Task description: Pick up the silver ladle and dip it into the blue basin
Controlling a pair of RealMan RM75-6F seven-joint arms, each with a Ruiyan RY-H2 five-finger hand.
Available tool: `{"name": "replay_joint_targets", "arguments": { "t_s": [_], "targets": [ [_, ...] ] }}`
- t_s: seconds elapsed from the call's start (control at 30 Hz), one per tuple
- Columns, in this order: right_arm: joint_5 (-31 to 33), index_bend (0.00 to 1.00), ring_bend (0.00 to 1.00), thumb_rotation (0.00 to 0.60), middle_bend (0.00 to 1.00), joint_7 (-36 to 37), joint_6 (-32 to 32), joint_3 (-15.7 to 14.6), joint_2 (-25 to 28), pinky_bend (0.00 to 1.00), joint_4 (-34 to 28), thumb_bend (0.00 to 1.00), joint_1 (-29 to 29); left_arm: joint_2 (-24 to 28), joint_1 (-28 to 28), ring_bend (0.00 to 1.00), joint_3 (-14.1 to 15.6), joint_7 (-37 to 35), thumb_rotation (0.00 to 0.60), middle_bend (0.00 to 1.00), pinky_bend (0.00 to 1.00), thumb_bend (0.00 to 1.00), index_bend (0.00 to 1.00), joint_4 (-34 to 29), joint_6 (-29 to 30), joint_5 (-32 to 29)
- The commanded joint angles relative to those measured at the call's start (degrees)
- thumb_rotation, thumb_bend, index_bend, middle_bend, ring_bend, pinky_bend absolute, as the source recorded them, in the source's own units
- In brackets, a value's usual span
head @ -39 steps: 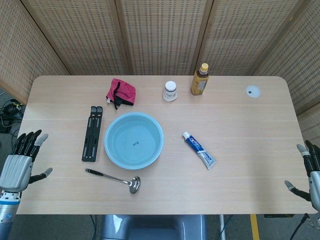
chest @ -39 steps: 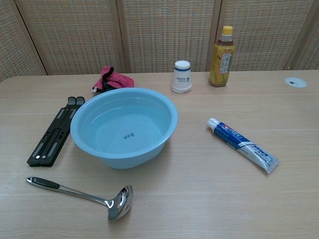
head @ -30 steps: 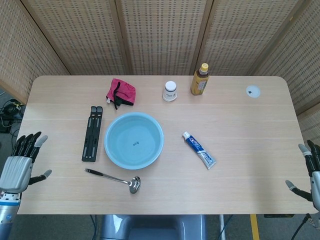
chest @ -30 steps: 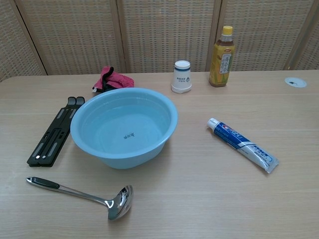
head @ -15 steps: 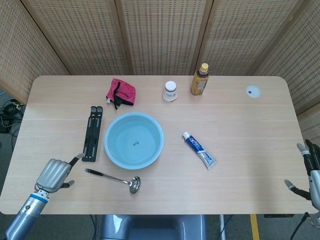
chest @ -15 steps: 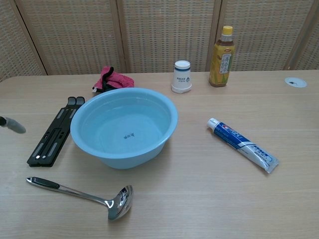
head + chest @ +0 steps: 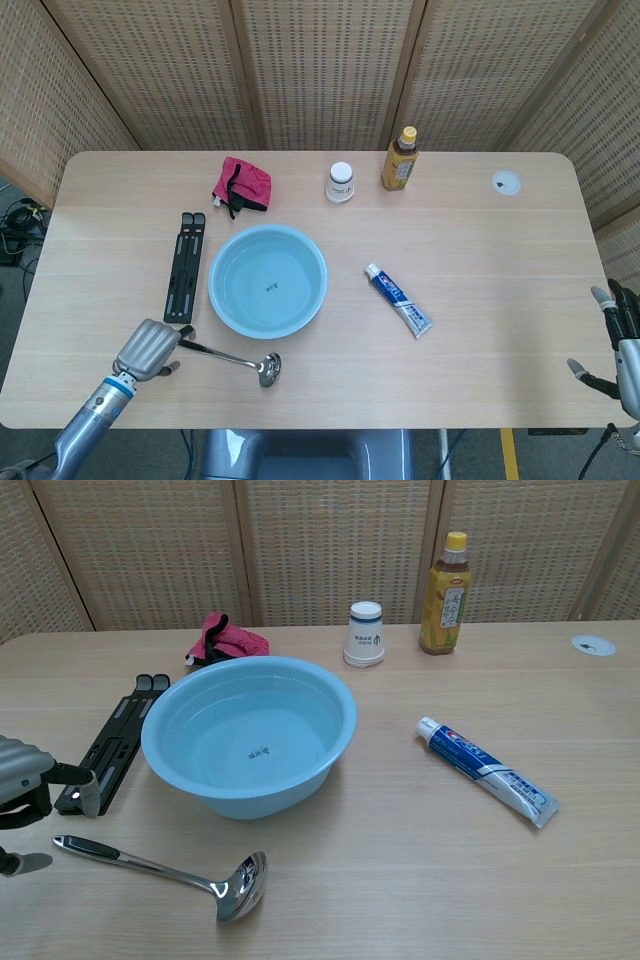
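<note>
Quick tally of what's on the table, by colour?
Blue: 2, basin, toothpaste
Silver: 1, ladle
Black: 1, stand
Pink: 1, pouch
White: 1, cup
Yellow: 1, bottle
Total: 7

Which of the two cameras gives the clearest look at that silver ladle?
The chest view. The silver ladle lies close to that camera, so its dark handle end and shiny bowl show large, with the left hand just above the handle. The head view shows most of the ladle from above, but small.
</note>
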Motion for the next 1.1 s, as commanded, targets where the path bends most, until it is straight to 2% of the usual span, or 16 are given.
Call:
{"name": "replay_joint_targets", "arguments": {
  "t_s": [0.03, 0.47, 0.87, 1.1],
  "targets": [
    [-0.03, 0.00, 0.00, 0.600, 0.00, 0.06, -0.11, -0.05, -0.02, 0.00, 0.03, 0.00, 0.04, -2.25, -0.92, 0.94, -0.58, 1.01, 0.600, 0.95, 1.00, 0.28, 0.42, 1.70, -1.52, -0.93],
    [0.30, 0.00, 0.00, 0.600, 0.00, 0.74, -0.84, -0.05, 0.15, 0.00, 0.13, 0.00, 0.30, -7.44, -2.42, 0.94, -1.60, 5.94, 0.600, 0.95, 1.00, 0.35, 0.43, 4.39, -4.80, -4.92],
    [0.09, 0.00, 0.00, 0.600, 0.00, 1.84, -1.07, -0.20, 0.45, 0.00, 0.25, 0.00, 0.38, -10.33, -2.63, 0.94, -1.44, 8.66, 0.600, 0.95, 1.00, 0.40, 0.45, 6.18, -4.89, -6.70],
    [0.21, 0.00, 0.00, 0.600, 0.00, 2.12, -1.35, -0.25, 0.50, 0.00, 0.19, 0.00, 0.48, -11.34, -2.67, 0.94, -1.43, 8.91, 0.600, 0.95, 1.00, 0.40, 0.46, 7.23, -4.71, -7.39]
  ]
}}
